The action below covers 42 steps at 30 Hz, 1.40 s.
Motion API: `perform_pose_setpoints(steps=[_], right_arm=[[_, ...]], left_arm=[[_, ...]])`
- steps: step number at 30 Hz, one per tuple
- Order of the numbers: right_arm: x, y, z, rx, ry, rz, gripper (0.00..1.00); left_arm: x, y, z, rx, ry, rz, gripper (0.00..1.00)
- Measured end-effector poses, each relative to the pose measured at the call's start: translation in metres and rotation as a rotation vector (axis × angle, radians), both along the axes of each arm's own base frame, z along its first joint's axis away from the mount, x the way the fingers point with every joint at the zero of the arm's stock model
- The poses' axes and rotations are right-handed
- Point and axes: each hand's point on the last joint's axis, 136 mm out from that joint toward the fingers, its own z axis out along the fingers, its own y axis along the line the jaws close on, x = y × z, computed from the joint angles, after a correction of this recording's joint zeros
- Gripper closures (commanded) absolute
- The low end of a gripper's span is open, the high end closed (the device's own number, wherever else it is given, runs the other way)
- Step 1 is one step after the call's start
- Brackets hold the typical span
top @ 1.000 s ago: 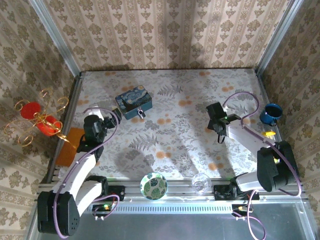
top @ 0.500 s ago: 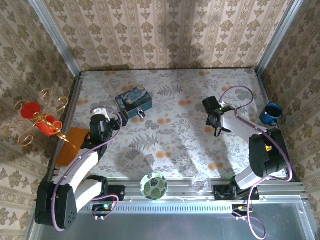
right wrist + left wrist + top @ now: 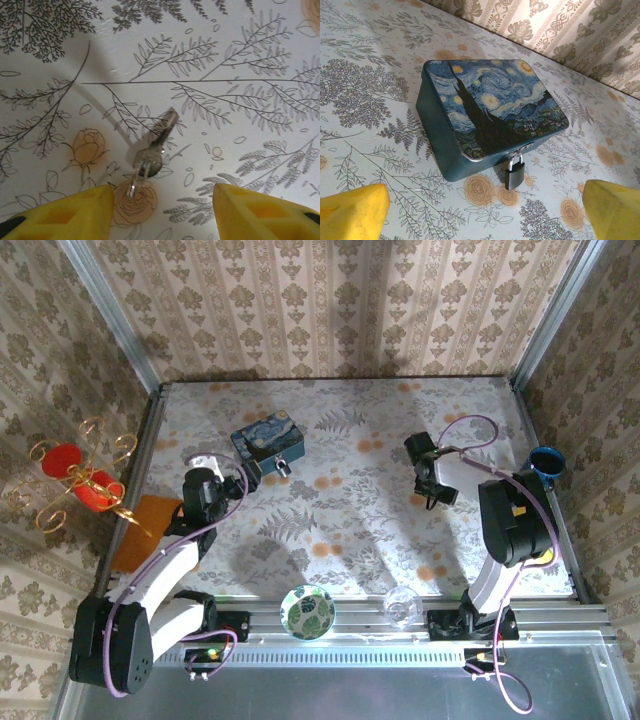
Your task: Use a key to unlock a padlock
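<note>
The tiny dark padlock (image 3: 515, 173) with a silver shackle hangs from the front latch of the blue starry-night tin (image 3: 490, 105) and rests on the table. From above, the padlock (image 3: 284, 466) sits at about the middle of the tin's near side. My left gripper (image 3: 482, 215) is open, a little short of the padlock, its yellow fingertips (image 3: 352, 214) wide apart. A small silver key (image 3: 152, 150) on a ring lies flat on the table. My right gripper (image 3: 162, 210) hangs open just above it, with the key between and slightly ahead of the fingertips (image 3: 265, 210).
A blue mug (image 3: 546, 465) stands at the right edge. An orange block (image 3: 140, 530) and a gold candle holder with red cups (image 3: 75, 478) are at the left. A leaf-patterned bowl (image 3: 307, 611) and a clear glass bowl (image 3: 402, 605) sit on the near rail.
My right arm has folded in, and its gripper has shifted slightly left and back over the key. My left gripper has edged toward the tin.
</note>
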Motion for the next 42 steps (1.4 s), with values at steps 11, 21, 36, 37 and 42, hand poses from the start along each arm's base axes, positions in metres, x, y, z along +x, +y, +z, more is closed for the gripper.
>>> perform_pose_setpoints(steps=[11, 21, 36, 37, 42], right_arm=[[0.013, 0.004, -0.009, 0.021, 0.0, -0.006, 0.62], [0.014, 0.0, -0.015, 0.039, -0.015, -0.027, 0.84], [0.005, 0.018, 0.039, 0.042, -0.103, 0.138, 1.0], [0.004, 0.024, 0.046, 0.047, -0.117, 0.165, 1.0], [-0.003, 0.061, 0.092, 0.183, -0.223, 0.315, 1.0]], left_arm=[[0.003, -0.006, -0.003, -0.005, 0.01, -0.022, 0.0], [0.003, -0.01, 0.0, -0.01, 0.0, -0.036, 0.0], [0.001, -0.004, 0.011, -0.035, 0.025, 0.011, 0.0], [0.002, -0.004, 0.014, -0.04, 0.023, 0.015, 0.0], [0.001, -0.007, 0.028, -0.078, -0.001, 0.004, 0.0]])
